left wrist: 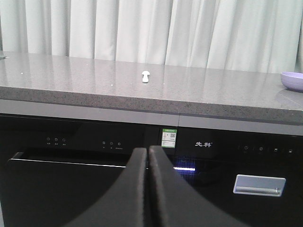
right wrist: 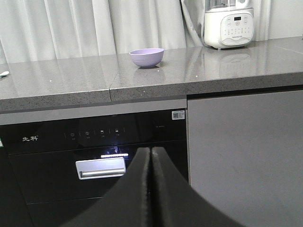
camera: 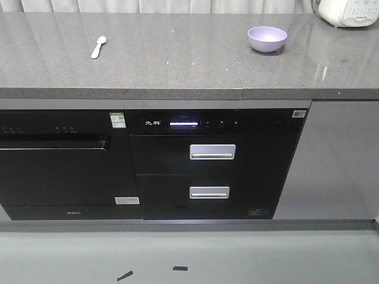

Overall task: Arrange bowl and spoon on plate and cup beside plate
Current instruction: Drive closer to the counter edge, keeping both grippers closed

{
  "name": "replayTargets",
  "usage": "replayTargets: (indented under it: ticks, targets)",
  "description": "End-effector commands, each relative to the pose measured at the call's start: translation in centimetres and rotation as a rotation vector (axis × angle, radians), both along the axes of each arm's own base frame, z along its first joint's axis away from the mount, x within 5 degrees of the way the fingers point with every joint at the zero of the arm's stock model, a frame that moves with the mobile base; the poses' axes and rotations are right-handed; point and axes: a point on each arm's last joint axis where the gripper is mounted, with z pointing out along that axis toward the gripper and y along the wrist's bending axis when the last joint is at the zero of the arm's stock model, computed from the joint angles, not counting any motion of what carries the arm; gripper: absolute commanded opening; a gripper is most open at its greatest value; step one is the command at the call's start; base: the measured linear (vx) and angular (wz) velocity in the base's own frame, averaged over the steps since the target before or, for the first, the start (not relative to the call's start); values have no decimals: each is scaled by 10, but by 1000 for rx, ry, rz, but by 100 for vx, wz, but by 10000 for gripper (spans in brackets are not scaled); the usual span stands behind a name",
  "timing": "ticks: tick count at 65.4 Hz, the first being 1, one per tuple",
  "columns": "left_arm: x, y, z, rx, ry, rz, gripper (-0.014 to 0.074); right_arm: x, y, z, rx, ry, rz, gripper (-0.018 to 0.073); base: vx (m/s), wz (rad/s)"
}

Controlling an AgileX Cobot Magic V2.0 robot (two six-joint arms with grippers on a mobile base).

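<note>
A lavender bowl point(camera: 267, 39) stands upright on the grey countertop at the right; the right wrist view has the bowl point(right wrist: 147, 57) up on the counter, and the left wrist view catches the bowl point(left wrist: 292, 80) at its right edge. A pale spoon point(camera: 98, 47) lies on the counter at the left, and the spoon point(left wrist: 146, 75) shows small in the left wrist view. The plate and the cup are out of view. My left gripper point(left wrist: 148, 150) and right gripper point(right wrist: 150, 150) are both shut and empty, low in front of the black appliance fronts, far from the objects.
A white kitchen machine point(right wrist: 229, 23) stands at the counter's back right. Below the counter are a black dishwasher point(camera: 59, 165), a black drawer unit with silver handles point(camera: 212, 152) and a grey cabinet door point(camera: 337, 160). White curtains hang behind.
</note>
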Motion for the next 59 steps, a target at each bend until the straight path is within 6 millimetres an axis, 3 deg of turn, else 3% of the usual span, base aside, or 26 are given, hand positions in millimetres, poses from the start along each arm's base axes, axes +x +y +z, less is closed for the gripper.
replayTargets:
  ticks: [1, 59]
  targets:
    - [1, 0, -3, -6, -38, -2, -6, 0, 2, 2, -18, -69, 17, -6, 6, 1]
    - [1, 0, -3, -6, -38, -2, -6, 0, 2, 2, -18, -69, 17, -6, 6, 1]
